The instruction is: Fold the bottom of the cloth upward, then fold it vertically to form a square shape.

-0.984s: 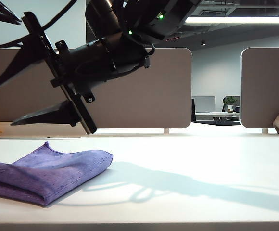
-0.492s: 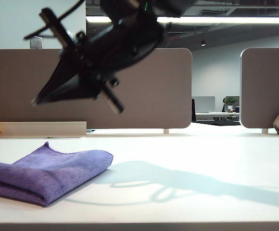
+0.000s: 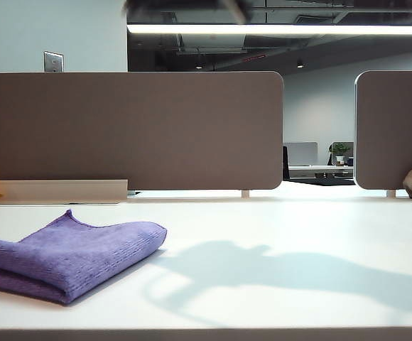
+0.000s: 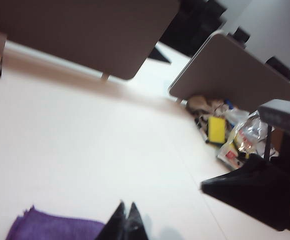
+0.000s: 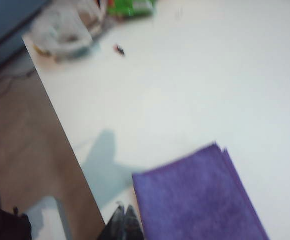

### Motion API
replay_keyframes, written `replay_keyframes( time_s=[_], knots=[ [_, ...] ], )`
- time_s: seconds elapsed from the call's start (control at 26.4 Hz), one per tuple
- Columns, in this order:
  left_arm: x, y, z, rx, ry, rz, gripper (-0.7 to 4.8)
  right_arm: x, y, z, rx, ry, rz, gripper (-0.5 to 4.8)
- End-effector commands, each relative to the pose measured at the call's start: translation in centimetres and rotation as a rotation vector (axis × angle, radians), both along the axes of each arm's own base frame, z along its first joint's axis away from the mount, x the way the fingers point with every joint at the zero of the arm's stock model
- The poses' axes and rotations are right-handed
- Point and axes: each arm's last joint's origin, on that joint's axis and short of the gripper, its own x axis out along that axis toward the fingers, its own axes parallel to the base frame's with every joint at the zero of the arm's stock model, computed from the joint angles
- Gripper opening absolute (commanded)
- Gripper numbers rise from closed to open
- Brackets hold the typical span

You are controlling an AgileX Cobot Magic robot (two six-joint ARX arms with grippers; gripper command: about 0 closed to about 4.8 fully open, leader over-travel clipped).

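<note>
The black arm that filled the upper left of the exterior view a second ago has risen out of that view; only a dark blur remains at the top edge, and its shadow on the desk point(image 3: 277, 234) has drawn together into a softer patch beside the cloth point(image 3: 71, 256). The cloth has not shifted: it lies folded on the desk, layers stacked, one corner peaking up at the back and the folded edge toward the camera.

In the left wrist view the left end effector point(image 4: 126, 225) shows as two dark fingertips pressed together, closed on nothing, raised above the desk with a purple corner of the cloth point(image 4: 55, 230) just beside it. Beyond, the other arm's black body point(image 4: 265, 192) hangs at the right side of the view, near a clutter of bags and a yellow item point(image 4: 216, 129).

In the right wrist view the right end effector point(image 5: 125, 220) is likewise closed and empty, its tips together above the desk's edge, with the folded cloth point(image 5: 200, 200) lying flat just beside it. A clear plastic bag point(image 5: 65, 30) sits well away from the cloth; its contents are too blurred to tell.
</note>
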Motion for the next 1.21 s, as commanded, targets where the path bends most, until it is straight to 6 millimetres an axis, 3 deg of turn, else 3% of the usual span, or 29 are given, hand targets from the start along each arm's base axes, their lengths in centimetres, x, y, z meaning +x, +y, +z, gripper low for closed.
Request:
replay_keyframes(
  time_s=[0.04, 0.19, 0.38, 0.53, 0.87, 1.21],
  knots=[
    [-1.8, 0.1, 0.5, 0.017, -0.09, 0.036, -0.06, -2.0, -1.8, 1.2, 0.081, -0.099, -0.005, -0.09],
    [-4.3, 0.1, 0.3, 0.035, -0.171, 0.051, -0.06, -5.9, -4.8, 1.7, 0.112, -0.238, -0.017, -0.09],
    [-5.7, 0.1, -0.3, 0.057, -0.179, 0.07, -0.06, -8.6, -6.9, 1.5, 0.172, -0.336, -0.045, -0.09],
    [-7.1, 0.4, -1.1, 0.089, -0.187, 0.192, -0.06, -11.1, -9.8, 0.6, 0.206, -0.386, -0.155, -0.09],
    [-7.7, 0.6, -1.9, 0.166, -0.163, 0.234, -0.06, -13.8, -12.7, -1.1, 0.269, -0.426, -0.24, -0.08],
    [-7.7, 0.6, -2.5, 0.202, -0.121, 0.234, -0.06, -15.3, -14.9, -5.1, 0.318, -0.389, -0.244, -0.08]
  ],
)
